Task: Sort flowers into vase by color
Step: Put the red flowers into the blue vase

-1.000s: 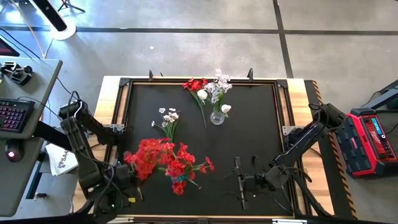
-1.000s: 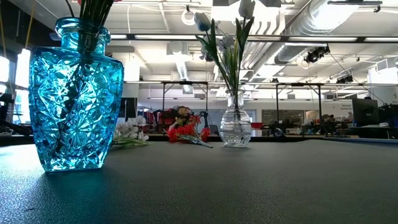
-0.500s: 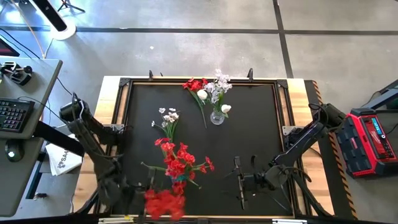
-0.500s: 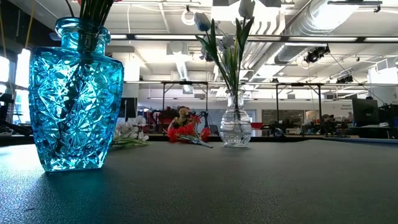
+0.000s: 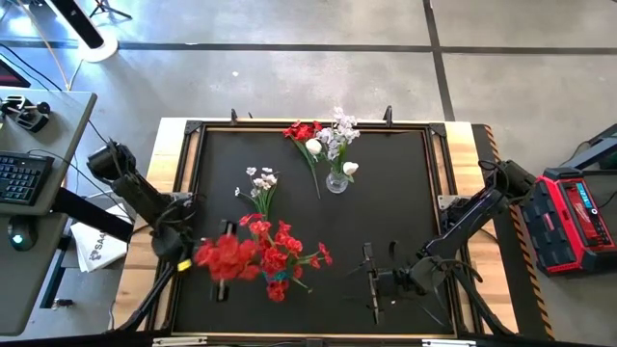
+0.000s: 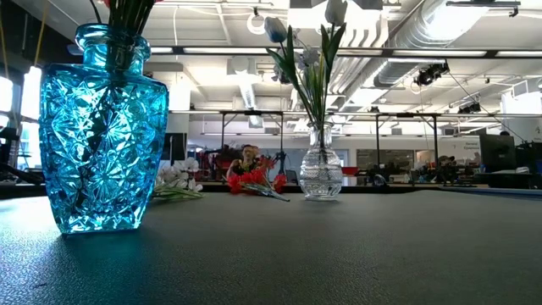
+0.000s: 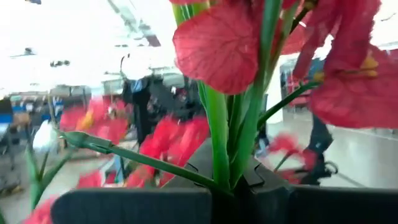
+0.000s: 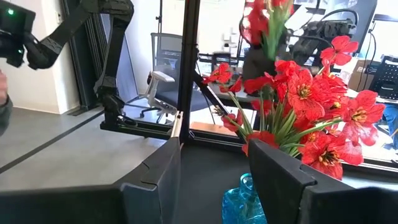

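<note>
Over the black table [image 5: 386, 212], my left gripper [image 7: 233, 186] clamps a red sprig [image 5: 224, 256] just beside the blue vase [image 6: 102, 127]; I should lower stems straight into its neck, right gripper [image 5: 381, 281] open, waiting.

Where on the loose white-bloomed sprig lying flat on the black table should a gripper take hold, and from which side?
Take the white-bloomed sprig by its thin green stems, just below the blooms, coming straight down from above with the fingers set across them. It lies flat on the black table. The blooms fan out wide, but the stems gather into one narrow bundle with bare table on both sides.
</note>
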Controlling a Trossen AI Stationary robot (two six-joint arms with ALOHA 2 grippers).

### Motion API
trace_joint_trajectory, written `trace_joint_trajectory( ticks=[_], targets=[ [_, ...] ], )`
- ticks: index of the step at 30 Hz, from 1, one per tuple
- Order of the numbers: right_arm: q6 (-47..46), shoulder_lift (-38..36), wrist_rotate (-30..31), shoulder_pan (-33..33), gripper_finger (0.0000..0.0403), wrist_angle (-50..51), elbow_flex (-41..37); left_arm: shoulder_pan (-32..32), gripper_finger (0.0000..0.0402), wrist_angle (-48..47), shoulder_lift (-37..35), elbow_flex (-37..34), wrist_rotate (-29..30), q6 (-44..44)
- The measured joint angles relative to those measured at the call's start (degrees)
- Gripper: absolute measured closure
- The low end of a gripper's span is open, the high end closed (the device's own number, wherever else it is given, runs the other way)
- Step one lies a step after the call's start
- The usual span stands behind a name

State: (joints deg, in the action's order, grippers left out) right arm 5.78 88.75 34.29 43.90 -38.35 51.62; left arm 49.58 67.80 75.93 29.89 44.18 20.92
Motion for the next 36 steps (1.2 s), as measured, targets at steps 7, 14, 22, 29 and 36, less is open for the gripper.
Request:
trace_joint_trajectory(
  ticks=[7, 14, 22, 29, 36],
  targets=[
    [-0.9, 0.0, 0.01, -0.13, 0.0242, 0.04, -0.01, -1.73, 0.0399, -1.7, 0.0, -2.3, -0.01, -6.09],
    [-0.9, 0.02, -0.01, -0.13, 0.0242, 0.06, -0.02, -1.83, 0.0366, -8.84, 0.02, -2.34, 2.66, -11.95],
    [-0.89, 0.02, 0.01, -0.13, 0.0242, 0.04, -0.02, -2.37, 0.0275, -12.21, -0.63, 0.57, 2.94, -13.81],
    [-0.9, 0.01, 0.0, -0.13, 0.0242, 0.07, -0.02, -2.37, 0.0226, -32.51, -2.19, 9.91, 3.06, -18.74],
    [-2.91, 0.02, -0.02, -0.4, 0.0242, 2.14, -0.02, -4.87, 0.0222, -53.28, -2.24, 17.85, 3.1, -32.27]
  ],
)
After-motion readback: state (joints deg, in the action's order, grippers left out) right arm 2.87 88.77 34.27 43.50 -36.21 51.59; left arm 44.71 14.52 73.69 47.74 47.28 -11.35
